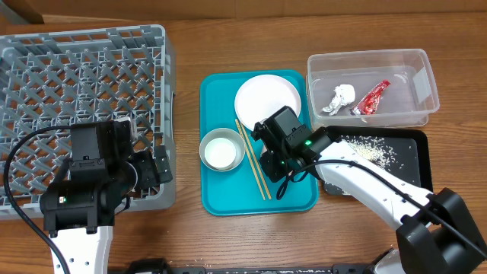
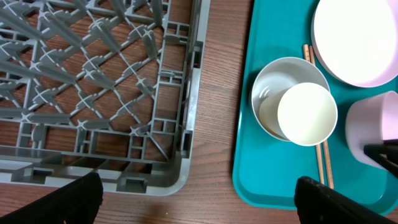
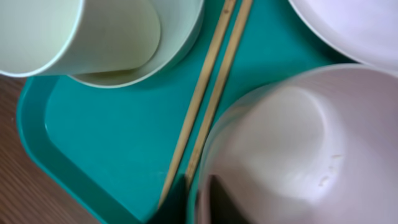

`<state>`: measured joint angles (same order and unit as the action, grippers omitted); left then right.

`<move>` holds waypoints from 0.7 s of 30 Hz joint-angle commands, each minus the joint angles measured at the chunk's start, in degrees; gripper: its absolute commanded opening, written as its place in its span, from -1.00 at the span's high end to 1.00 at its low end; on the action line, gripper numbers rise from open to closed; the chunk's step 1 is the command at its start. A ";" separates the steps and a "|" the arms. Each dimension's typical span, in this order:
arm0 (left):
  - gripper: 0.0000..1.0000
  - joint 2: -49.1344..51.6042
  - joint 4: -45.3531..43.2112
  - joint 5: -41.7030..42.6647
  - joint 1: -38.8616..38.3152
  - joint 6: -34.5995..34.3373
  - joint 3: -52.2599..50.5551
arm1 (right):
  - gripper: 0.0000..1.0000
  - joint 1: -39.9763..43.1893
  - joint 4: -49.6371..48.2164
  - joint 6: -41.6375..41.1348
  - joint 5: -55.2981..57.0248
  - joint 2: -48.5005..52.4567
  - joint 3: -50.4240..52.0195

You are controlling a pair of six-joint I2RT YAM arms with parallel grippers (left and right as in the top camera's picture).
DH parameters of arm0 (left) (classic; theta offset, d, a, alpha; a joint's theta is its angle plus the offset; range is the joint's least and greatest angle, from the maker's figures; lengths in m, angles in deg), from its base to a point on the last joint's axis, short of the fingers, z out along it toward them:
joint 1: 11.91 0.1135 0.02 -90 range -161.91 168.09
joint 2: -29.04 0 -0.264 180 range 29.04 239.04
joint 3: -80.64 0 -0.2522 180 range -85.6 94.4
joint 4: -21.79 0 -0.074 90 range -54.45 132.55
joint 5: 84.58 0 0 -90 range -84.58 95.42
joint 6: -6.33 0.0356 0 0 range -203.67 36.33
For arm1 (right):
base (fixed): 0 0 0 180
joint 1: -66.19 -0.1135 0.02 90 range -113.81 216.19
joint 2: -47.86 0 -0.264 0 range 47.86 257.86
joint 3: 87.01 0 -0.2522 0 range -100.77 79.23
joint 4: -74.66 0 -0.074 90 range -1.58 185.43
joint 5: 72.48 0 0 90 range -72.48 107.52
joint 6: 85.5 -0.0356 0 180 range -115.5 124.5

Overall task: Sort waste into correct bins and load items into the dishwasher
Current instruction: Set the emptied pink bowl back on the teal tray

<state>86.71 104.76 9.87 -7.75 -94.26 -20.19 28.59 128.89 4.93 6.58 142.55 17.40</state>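
Note:
My right gripper [image 1: 275,164] is low over the teal tray [image 1: 221,194], opening at the rim of the small pinkish-white dish [image 3: 298,149], one finger inside it; the dish also shows in the left wrist view [image 2: 370,121]. The chopsticks [image 1: 255,171] lie beside it. The white plate [image 1: 266,95] sits at the tray's back. The white cup [image 1: 221,154] sits in the grey bowl [image 1: 207,139]. My left gripper [image 2: 205,202] is open and empty over bare table between the grey dish rack [image 1: 84,68] and the tray. The tissue [image 1: 344,97] and red wrapper [image 1: 373,97] lie in the clear tub [image 1: 422,65]. Rice [image 1: 373,148] lies on the black tray [image 1: 415,164]. The brown lump is out of view.
The rack holds nothing that I can see. The right arm reaches across the black tray's front left corner. A strip of bare wood runs between the rack wall and the teal tray's left edge.

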 commanded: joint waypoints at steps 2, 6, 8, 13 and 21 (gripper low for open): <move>-1.00 0.09 -0.04 -0.02 0.33 0.28 1.18 | 0.42 -0.15 1.36 -1.49 0.68 -0.63 -2.36; -1.00 0.09 -0.07 -0.02 0.33 0.28 1.18 | 0.33 -0.15 5.86 -2.21 0.85 -1.16 -7.98; -1.00 0.09 -0.07 -0.02 0.33 0.28 1.18 | 0.30 -0.26 7.74 -2.84 0.81 -1.20 -11.58; -1.00 0.09 -0.04 0.00 0.33 0.26 1.18 | 0.02 -1.64 7.17 -6.95 0.39 -1.20 -18.43; -1.00 0.09 -0.04 0.02 0.33 0.24 1.18 | 0.00 -4.72 6.32 -12.46 0.42 3.72 -17.94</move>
<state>86.71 104.78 9.87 -7.75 -94.26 -20.19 25.33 135.41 -3.88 7.24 142.94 -0.39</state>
